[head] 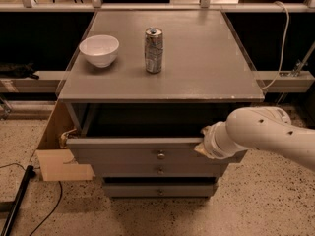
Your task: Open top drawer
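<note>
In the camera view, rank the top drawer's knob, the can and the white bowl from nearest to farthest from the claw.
Claw sits at the top drawer front's right end.
1. Knob, just left.
2. Can, mid tabletop.
3. White bowl, tabletop left.
</note>
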You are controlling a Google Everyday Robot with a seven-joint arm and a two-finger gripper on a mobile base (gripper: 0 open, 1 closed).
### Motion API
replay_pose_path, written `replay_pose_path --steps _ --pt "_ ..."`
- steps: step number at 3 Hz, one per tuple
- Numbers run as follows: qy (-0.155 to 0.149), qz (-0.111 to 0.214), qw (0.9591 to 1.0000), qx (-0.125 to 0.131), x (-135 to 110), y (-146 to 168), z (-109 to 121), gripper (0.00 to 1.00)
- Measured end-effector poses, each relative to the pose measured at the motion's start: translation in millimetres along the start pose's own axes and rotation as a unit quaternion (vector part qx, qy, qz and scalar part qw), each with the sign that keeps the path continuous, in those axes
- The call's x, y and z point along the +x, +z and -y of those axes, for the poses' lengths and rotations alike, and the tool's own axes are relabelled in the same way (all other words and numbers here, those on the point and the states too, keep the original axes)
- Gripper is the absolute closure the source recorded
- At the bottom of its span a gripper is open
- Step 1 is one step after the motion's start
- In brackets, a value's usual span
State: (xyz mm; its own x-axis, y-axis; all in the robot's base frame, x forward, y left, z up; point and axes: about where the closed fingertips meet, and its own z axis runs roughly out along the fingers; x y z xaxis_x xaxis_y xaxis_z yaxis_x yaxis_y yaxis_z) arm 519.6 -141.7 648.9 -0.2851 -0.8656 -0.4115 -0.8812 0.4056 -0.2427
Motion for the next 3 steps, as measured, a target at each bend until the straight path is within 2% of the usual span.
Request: replay_pose_path --steps 2,3 --pt "-0.005 -0.003 1.0 -0.003 4 -1 -6 1.0" --pt "-0.008 0.005 0.9999 0.004 -2 -11 -8 1.0"
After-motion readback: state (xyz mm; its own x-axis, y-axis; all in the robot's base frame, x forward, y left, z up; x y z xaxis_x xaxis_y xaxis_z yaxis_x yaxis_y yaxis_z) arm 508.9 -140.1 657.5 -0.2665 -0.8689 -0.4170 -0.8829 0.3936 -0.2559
